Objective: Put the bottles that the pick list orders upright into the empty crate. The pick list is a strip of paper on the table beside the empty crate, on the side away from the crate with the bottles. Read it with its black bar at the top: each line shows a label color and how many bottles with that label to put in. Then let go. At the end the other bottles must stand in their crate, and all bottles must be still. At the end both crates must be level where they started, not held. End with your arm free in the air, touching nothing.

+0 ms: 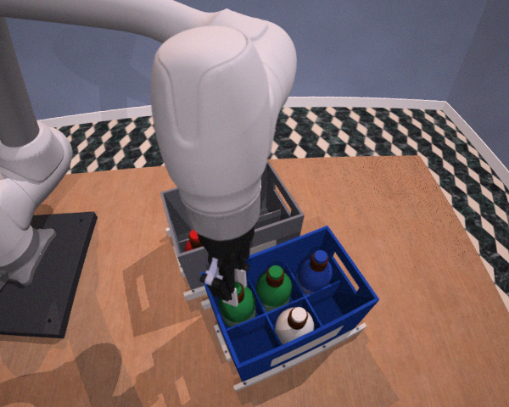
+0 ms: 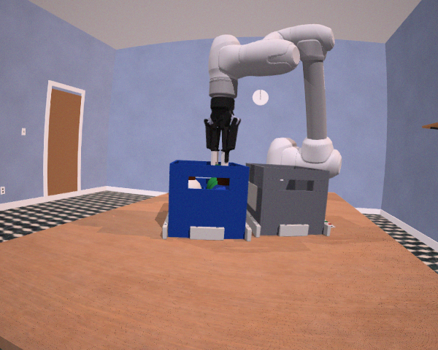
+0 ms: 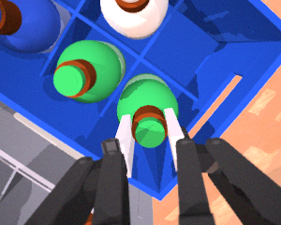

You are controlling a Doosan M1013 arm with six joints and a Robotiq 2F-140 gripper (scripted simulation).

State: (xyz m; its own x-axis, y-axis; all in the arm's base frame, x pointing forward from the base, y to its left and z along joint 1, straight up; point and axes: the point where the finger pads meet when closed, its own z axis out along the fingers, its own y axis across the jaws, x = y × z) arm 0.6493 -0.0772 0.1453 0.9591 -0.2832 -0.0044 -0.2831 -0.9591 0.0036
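My gripper (image 1: 236,289) (image 2: 219,158) (image 3: 149,124) points down and is shut on the neck of a green bottle (image 1: 238,309) (image 3: 147,95), which stands in a corner compartment of the blue crate (image 1: 254,368) (image 2: 208,211). Another green bottle (image 1: 273,291) (image 3: 104,63), a blue bottle (image 1: 314,275) (image 3: 36,29) and a white bottle (image 1: 290,326) (image 3: 141,24) stand upright in that crate. The grey crate (image 1: 192,268) (image 2: 294,212) holds a red bottle (image 1: 193,239); the arm hides part of its inside. A sliver of the pick list (image 2: 330,224) shows beyond the grey crate, unreadable.
The two crates stand close side by side. Light grey rails (image 1: 300,357) (image 2: 206,232) lie along their bases. Compartment dividers and high walls surround the held bottle. The arm's dark base plate (image 1: 66,271) is on the left in the top view.
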